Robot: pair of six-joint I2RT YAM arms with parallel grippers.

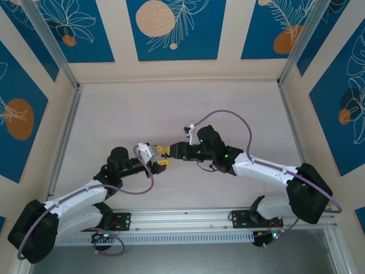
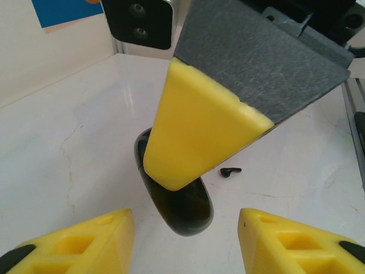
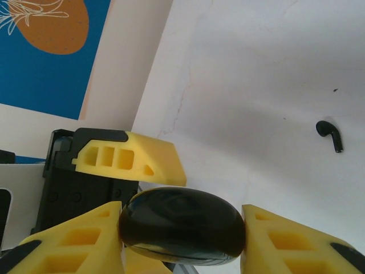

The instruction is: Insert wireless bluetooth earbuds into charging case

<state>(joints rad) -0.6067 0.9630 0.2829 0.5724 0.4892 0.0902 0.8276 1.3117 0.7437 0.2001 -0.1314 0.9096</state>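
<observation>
Two robot arms show in the overhead view, the left arm (image 1: 80, 200) at the lower left and the right arm (image 1: 274, 171) at the lower right. Each trails one of the two purple cables (image 1: 228, 112) and ends in one gripper, the left gripper (image 2: 185, 220) and the right gripper (image 3: 182, 231), with two yellow fingers (image 2: 85, 242) apiece, four in all. On the one white table (image 1: 171, 108) there is one small black earbud (image 3: 330, 136), at the right of the right wrist view, and held above the table in the right gripper is one glossy black oval object (image 3: 182, 217), at the bottom centre of that view.
</observation>
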